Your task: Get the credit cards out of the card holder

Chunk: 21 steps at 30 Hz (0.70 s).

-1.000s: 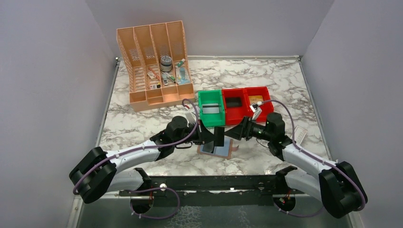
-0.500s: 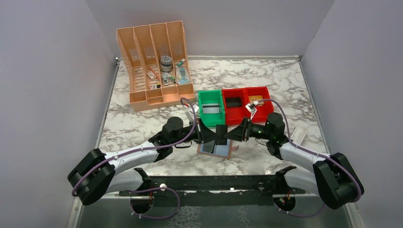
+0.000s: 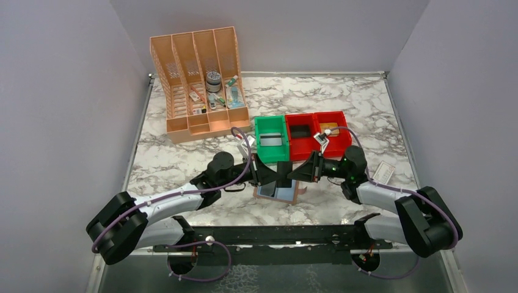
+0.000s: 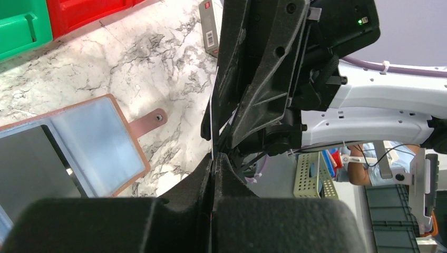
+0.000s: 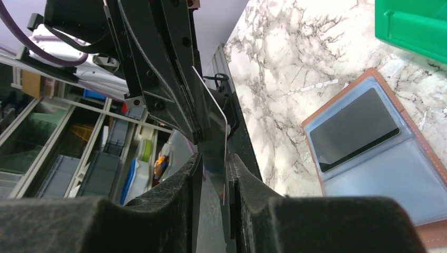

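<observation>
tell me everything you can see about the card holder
The card holder lies open and flat on the marble table, touched by nothing else. Brown leather-look border, light blue-grey pockets inside, a small snap tab sticking out from one edge. One dark card sits in a pocket.

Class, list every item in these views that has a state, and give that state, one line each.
card holder: open, lying flat.
pocketed credit card: inside a holder pocket.
held credit card: lifted, level between both end effectors.
left end effector: shut on the held credit card.
right end effector: jaws either side of that card; grip unclear.
</observation>
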{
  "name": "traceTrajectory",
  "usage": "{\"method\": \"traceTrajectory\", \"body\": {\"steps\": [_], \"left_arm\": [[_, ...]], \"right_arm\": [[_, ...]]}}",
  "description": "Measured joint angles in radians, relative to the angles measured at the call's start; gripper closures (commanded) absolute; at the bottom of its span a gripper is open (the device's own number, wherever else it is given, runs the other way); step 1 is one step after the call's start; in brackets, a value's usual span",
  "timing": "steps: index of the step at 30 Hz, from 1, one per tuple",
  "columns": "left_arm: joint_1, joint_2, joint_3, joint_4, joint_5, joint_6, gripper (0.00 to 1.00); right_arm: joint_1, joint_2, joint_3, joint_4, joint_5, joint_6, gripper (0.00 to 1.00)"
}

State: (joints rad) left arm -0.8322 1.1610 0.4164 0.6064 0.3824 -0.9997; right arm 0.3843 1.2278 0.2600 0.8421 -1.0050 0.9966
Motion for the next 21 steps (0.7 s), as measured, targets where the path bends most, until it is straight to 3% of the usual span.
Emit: {"method": "traceTrajectory", "body": {"steps": [9,12,17,19,21], "left_arm": [[0.000,-0.013,-0.008,0.026,0.015,-0.001,1.00],[0.000,-0.013,-0.008,0.045,0.026,-0.005,1.00],[0.000,-0.014,-0.011,0.067,0.027,-0.022,1.00],[0.000,-0.019,-0.021,0.076,0.020,-0.027,0.95],[-0.001,-0.026,-0.029,0.082,0.015,-0.035,0.80]], "right_arm": [[-0.001,0.057,-0.025,0.187,-0.059,0.103,0.87],[-0.003,0.057,-0.026,0.229,-0.071,0.126,0.99],[-0.008,0.057,-0.026,0.266,-0.084,0.153,0.99],[-0.008,0.056,-0.026,0.266,-0.089,0.154,0.99],[-0.008,0.053,-0.026,0.263,-0.090,0.151,0.99]]}}
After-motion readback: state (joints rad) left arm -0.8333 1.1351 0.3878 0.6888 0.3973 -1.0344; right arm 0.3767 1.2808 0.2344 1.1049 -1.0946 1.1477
